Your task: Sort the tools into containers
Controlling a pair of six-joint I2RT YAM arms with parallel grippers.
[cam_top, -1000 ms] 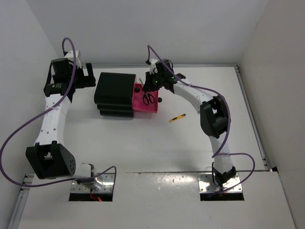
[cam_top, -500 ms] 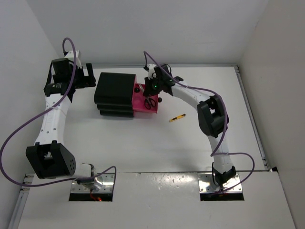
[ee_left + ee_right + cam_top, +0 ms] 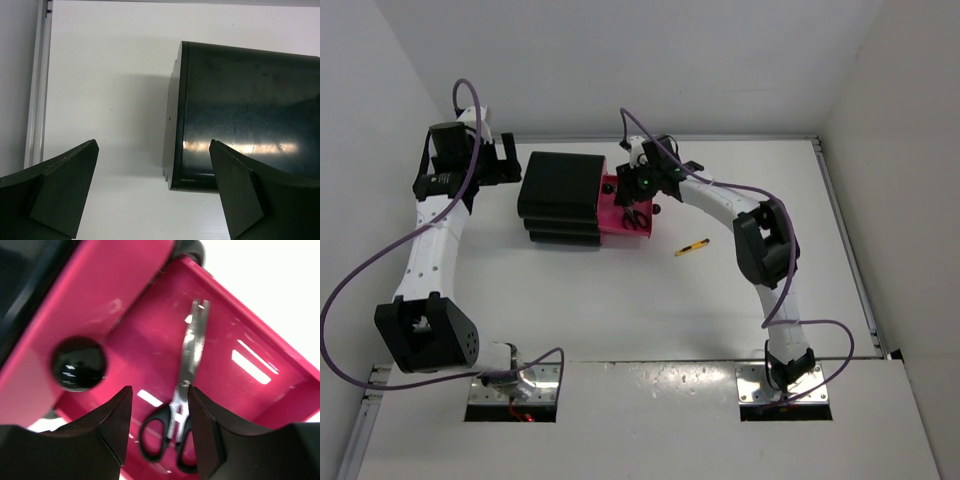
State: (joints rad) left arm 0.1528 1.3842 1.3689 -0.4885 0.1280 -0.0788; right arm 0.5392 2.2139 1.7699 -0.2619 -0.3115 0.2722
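Right gripper [image 3: 159, 400] shifted left over drawer [image 3: 150, 347], jaws apart (left gripper [image 3: 152, 150] too); one scissors [image 3: 192, 347] inside

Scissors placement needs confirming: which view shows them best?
Right wrist: the scissors lie large and clear inside the open pink drawer. Top external shows them tiny; left wrist shows only the black cabinet.

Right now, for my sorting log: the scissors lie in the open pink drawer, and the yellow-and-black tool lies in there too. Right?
Not quite. The scissors do lie in the open drawer, but the yellow-and-black tool lies on the table, as the top view shows.
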